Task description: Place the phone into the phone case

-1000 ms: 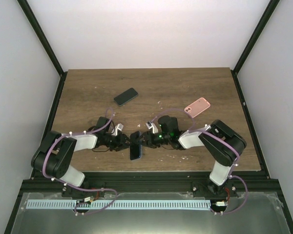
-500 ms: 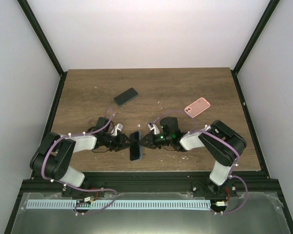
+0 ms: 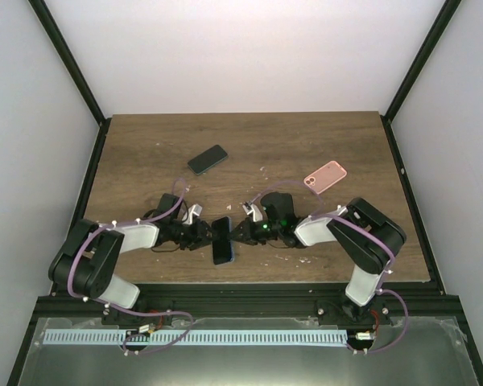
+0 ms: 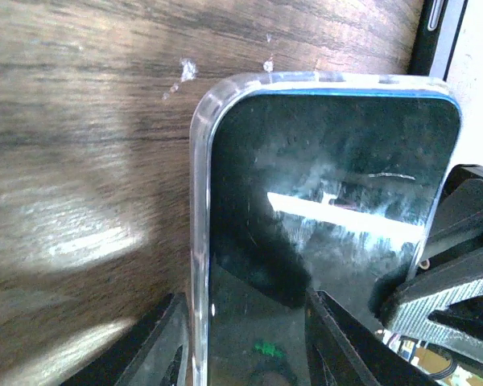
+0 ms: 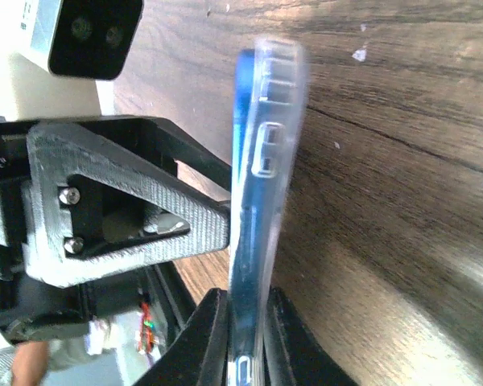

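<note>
The right gripper (image 5: pixel 245 331) was pinched thin across one long edge of the blue phone (image 3: pixel 223 240) and the clear case (image 4: pixel 200 201) together, one finger on the glass side and one on the case's back. The left gripper (image 4: pixel 245 336) stood part-way apart with nothing clamped between its fingers. One finger sat just outside the case's rim, the other lay over the screen, and from the right wrist its tip touched the glass. The phone lay between the two grippers at the near middle of the wooden table (image 3: pixel 306 145), screen up toward the overhead camera and case beneath. Whether it rested on the wood or hung just above it could not be told. Its long axis ran roughly from the near edge toward the far one, the far end leaning slightly left; which end was the top could not be made out. Edge-on, the blue body seemed to stand a little proud of the clear shell, so this looked like the seating step, nearly done. The next move probably called for firm pressure on the glass while the pinch steadied the edge, until the lip closed all round. A dark phone (image 3: pixel 207 159) and a pink case (image 3: pixel 325 176) lay well apart, farther back.
</note>
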{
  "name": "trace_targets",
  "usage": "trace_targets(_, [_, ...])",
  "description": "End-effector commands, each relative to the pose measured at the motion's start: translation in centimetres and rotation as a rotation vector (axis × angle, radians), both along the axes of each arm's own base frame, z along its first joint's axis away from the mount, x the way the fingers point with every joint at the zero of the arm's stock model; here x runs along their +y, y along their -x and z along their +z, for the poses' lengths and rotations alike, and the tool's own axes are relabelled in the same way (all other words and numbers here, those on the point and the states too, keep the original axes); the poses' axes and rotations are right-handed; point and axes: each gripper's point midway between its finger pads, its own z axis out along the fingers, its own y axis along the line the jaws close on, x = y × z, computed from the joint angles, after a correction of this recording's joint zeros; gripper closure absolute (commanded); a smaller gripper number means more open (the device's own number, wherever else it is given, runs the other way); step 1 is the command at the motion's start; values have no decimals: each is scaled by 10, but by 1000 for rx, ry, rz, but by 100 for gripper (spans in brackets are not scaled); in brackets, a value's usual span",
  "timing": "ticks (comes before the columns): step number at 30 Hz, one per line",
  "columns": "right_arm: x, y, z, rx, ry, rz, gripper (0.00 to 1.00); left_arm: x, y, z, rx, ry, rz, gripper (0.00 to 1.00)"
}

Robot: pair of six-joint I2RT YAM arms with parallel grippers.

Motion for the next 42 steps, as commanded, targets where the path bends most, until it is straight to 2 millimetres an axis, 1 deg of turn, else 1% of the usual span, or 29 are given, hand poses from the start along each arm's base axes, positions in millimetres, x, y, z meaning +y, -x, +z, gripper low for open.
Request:
trace_targets(1, [5, -8, 5, -61, 5, 0, 97, 3, 4, 7, -2, -2, 18, 57])
trace_targets(4, [3, -9, 15, -88, -3, -6, 99, 3, -4, 32, -54, 25, 33, 51])
trace_targets(7, [-2, -8, 37, -119, -52, -9, 99, 6, -12, 63, -115, 76, 57, 44])
trace_targets(9, [-8, -9, 53, -149, -76, -26, 99, 6, -16, 86, -160, 114, 64, 41])
trace_targets(10, [-11, -8, 60, -157, -91, -33, 99, 6, -15, 98, -181, 133, 57, 40])
trace_targets(13, [-21, -10, 89, -191, -174, -51, 99, 6, -12, 127, -241, 175, 28, 34])
trace_targets(15, [-24, -7, 106, -218, -218, -49, 99, 6, -11, 144, -294, 202, 20, 31])
trace_targets(18, [-26, 1, 135, -268, -283, -18, 99, -1, -6, 171, -340, 281, -26, 30])
trace_targets(20, [-28, 8, 156, -299, -341, -6, 99, -6, 0, 182, -338, 343, -75, 30])
trace_targets(23, [-31, 16, 179, -334, -411, 13, 99, -9, 6, 188, -346, 392, -109, 30])
trace_targets(25, [-32, 19, 190, -361, -434, 26, 99, -10, 9, 189, -349, 408, -126, 30])
trace_targets(31, [-31, 23, 206, -392, -474, 49, 99, -13, 23, 203, -360, 518, -175, 36])
trace_targets(34, [-30, 24, 212, -391, -497, 57, 98, -13, 26, 208, -375, 534, -177, 45])
trace_targets(38, [-29, 25, 215, -385, -520, 69, 96, -14, 26, 206, -362, 550, -179, 56])
trace_targets(42, [-28, 24, 214, -371, -520, 69, 96, -18, 28, 204, -348, 584, -187, 65])
